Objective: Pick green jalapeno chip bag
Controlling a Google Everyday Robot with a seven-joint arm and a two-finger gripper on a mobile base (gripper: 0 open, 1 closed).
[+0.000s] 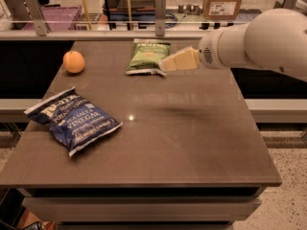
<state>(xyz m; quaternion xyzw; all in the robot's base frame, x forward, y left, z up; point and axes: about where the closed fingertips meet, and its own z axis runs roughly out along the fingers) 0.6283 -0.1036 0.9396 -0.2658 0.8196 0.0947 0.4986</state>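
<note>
Green jalapeno chip bag [146, 57]: crinkly green foil, pale sealed ends, flat near the far edge of the bench [192, 128] (smooth, brown)
Long axis: near-to-far
Claw [168, 64]: pale wedge, tip at the bag's right edge, well above it; opening cannot be told

High view down across table [192, 143], gripper [165, 64] at far side.
</note>
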